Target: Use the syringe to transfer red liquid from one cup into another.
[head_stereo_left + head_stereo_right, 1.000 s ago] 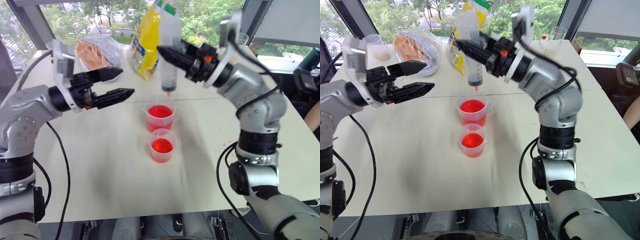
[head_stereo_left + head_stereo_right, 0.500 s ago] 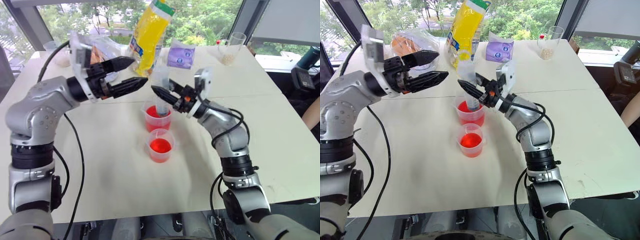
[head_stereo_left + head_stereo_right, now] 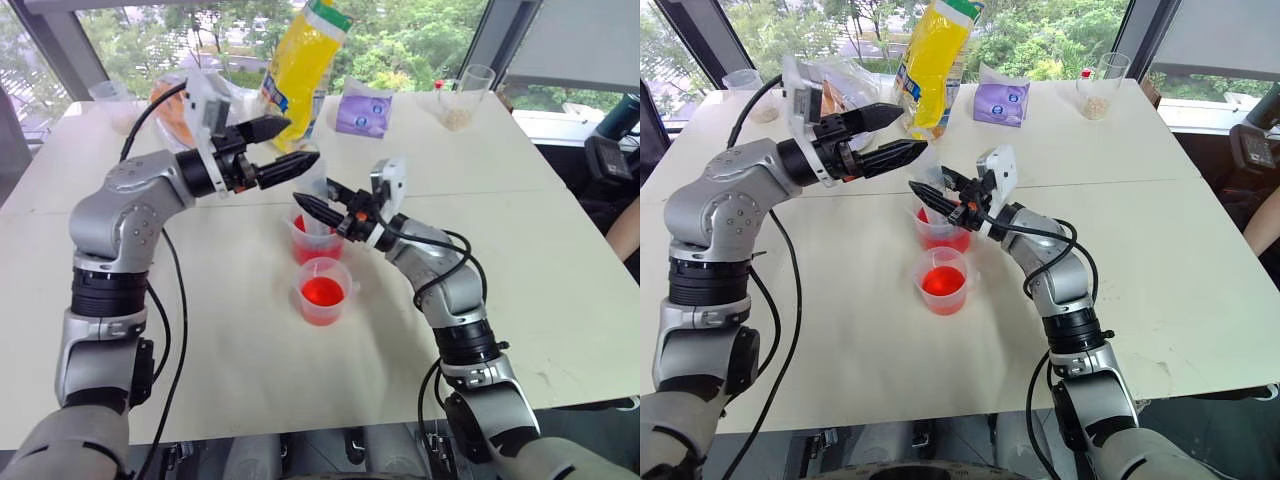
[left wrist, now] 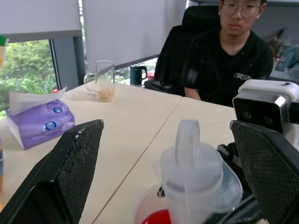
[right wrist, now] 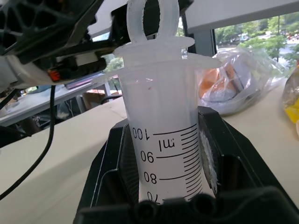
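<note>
Because the syringe [image 3: 318, 192] has to draw from the far cup [image 3: 313, 238], the right gripper [image 3: 322, 209] stands it upright with its lower end down inside that cup, jaws clamped tight on the barrel. Seen from the head, the near cup [image 3: 323, 291] sits just in front, also holding red liquid [image 3: 322, 292], close enough that the transfer should need only a short carry. The left gripper [image 3: 293, 148] hangs above the syringe's top with its jaws spread wide, one finger either side, placed, I'd judge, to take the plunger and pull it up. A yellow bag [image 3: 299, 65], a purple tissue pack [image 3: 362, 110] and a glass [image 3: 462, 98] stand well back on the table [image 3: 220, 370], out of the way.

From the left wrist, the plunger's ring sits between the two wide black fingers [image 4: 70, 172] without touching either, so nothing is gripped there yet. A seated person [image 4: 226, 56] watches from beyond the table.

From the right wrist, the barrel's printed scale runs down into the black pads pressed on both sides; the plunger flange lies right down on the barrel's rim, so it looks pushed fully in and no liquid seems drawn so far.
</note>
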`<state>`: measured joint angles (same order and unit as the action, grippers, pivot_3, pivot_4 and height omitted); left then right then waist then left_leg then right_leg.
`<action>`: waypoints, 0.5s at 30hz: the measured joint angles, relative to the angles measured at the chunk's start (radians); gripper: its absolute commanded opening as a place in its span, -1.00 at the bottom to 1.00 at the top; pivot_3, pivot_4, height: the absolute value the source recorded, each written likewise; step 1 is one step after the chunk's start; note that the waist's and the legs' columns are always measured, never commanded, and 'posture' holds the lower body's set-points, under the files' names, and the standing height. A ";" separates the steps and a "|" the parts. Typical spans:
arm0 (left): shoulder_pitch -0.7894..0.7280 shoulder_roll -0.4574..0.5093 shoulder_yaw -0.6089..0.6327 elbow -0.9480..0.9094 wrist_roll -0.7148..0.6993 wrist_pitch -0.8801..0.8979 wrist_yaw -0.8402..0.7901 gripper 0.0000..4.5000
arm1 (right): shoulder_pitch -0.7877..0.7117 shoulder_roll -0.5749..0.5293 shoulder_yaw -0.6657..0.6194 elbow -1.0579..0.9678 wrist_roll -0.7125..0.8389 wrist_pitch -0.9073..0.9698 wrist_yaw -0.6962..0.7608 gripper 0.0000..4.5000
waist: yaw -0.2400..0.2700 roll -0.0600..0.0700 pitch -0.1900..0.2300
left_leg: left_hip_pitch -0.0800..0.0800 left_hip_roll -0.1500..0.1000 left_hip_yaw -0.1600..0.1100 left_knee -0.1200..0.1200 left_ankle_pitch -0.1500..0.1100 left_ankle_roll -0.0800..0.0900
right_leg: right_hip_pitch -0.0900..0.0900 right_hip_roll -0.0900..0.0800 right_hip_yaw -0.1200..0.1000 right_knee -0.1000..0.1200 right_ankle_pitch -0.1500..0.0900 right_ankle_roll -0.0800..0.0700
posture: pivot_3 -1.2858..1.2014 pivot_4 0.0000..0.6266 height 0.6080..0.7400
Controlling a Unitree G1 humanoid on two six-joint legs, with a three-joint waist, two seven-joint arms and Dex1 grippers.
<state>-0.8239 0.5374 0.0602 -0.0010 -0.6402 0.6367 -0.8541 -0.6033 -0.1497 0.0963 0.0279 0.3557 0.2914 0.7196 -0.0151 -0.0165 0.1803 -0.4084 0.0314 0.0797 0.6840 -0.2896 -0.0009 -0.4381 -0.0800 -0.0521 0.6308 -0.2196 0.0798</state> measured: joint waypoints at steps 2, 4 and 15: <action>0.000 -0.004 0.000 0.000 0.004 0.000 -0.006 0.77 | 0.000 -0.003 0.000 0.000 -0.002 -0.003 0.002 -0.39 | 0.000 0.000 0.000 | 0.000 0.000 0.000 0.000 0.000 0.000 | 0.000 0.000 0.000 0.000 0.000 0.000 | 0.03 -0.52 1.00; 0.000 -0.005 -0.002 0.000 0.007 0.001 -0.013 0.46 | 0.000 -0.003 0.004 0.000 -0.005 -0.004 0.002 -0.39 | 0.000 0.000 0.000 | 0.000 0.000 0.000 0.000 0.000 0.000 | 0.000 0.000 0.000 0.000 0.000 0.000 | 0.03 -0.52 1.00; 0.004 0.009 -0.009 -0.020 -0.005 0.037 -0.077 -0.98 | 0.000 -0.005 0.014 0.002 -0.017 -0.004 0.011 -0.39 | 0.001 0.000 0.000 | 0.000 0.000 0.000 0.000 0.000 0.000 | 0.000 0.000 0.000 0.000 0.000 0.000 | 0.03 -0.52 1.00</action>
<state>-0.8195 0.5467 0.0512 -0.0212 -0.6453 0.6737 -0.9312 -0.6035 -0.1545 0.1106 0.0299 0.3382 0.2879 0.7308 -0.0144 -0.0165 0.1803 -0.4084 0.0314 0.0796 0.6840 -0.2897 -0.0008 -0.4381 -0.0801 -0.0521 0.6308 -0.2196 0.0798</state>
